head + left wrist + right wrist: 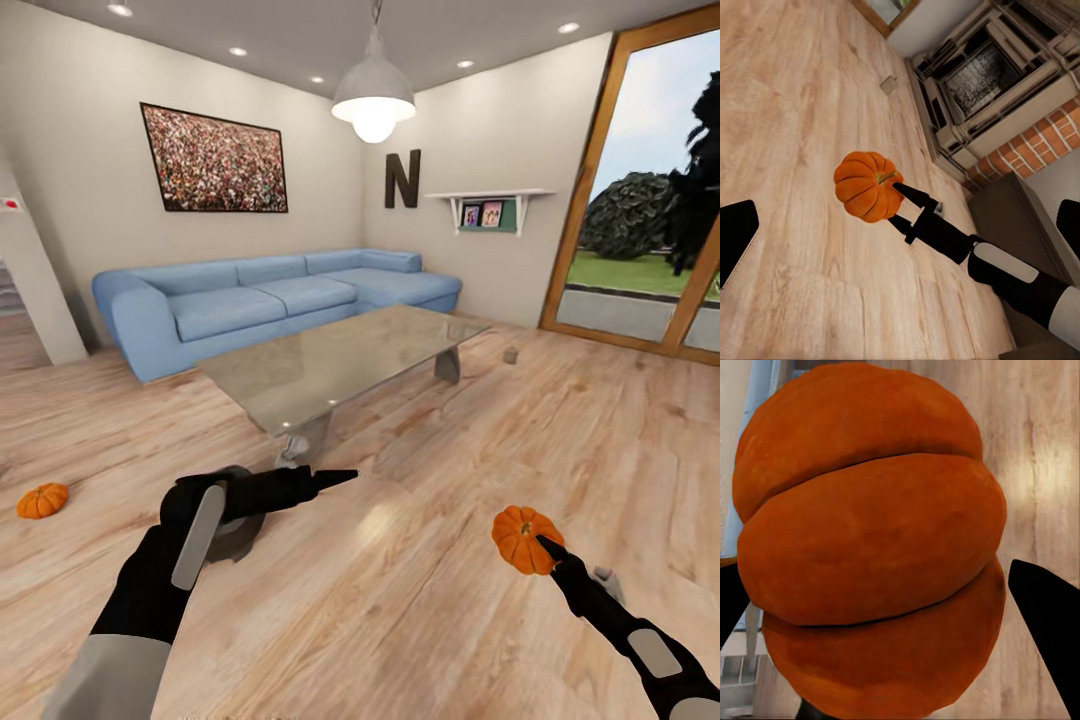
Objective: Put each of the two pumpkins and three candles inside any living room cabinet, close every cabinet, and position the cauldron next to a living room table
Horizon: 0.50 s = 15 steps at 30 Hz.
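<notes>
While the right gripper [540,545] holds one pumpkin [524,539] clamped between its black fingers above the floor [400,600], the second pumpkin [42,500] lies on the floor far to the left. Both are orange, round and ribbed. The left gripper [335,477] is empty; it stands wide open. The floor is pale wood planks; the tabletop [340,360] is glass.

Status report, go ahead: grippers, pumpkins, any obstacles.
Right gripper shut on a pumpkin, held off the floor. Left gripper empty. Second pumpkin on floor. Glass table ahead.
</notes>
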Motion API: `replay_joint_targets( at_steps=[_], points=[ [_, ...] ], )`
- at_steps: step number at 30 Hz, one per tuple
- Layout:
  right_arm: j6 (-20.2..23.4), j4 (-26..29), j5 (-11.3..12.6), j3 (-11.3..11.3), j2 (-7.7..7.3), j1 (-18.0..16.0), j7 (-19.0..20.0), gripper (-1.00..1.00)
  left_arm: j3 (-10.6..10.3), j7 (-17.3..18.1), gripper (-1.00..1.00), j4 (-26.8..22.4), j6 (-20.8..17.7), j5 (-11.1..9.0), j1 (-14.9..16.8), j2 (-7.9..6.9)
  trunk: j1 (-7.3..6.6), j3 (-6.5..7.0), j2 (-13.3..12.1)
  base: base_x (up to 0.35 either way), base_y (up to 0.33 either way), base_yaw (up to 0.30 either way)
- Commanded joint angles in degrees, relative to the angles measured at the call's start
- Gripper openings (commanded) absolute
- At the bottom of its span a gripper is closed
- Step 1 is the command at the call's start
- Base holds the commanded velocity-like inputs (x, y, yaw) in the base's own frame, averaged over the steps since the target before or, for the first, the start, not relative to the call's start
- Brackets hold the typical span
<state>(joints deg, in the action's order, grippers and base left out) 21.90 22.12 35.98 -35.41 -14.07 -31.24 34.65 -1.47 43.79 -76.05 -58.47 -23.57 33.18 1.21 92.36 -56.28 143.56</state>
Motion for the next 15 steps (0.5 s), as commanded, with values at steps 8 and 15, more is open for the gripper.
replay_joint_targets(
  at_steps=[8, 15],
  points=[
    [0.60, 0.03, 0.67, -0.32, 0.01, -0.05, 0.15, -1.00, 0.11, 0.32, 1.00, -0.06, -0.08, 0.11, 0.05, 0.03, -0.01, 0.24, 0.02, 0.000, 0.031, 0.261],
    [0.60, 0.03, 0.67, -0.28, 0.02, -0.05, 0.14, -1.00, 0.14, 0.25, 1.00, -0.01, -0.07, 0.11, 0.05, 0.03, -0.01, 0.49, 0.02, -0.003, 0.220, 0.261]
  ],
)
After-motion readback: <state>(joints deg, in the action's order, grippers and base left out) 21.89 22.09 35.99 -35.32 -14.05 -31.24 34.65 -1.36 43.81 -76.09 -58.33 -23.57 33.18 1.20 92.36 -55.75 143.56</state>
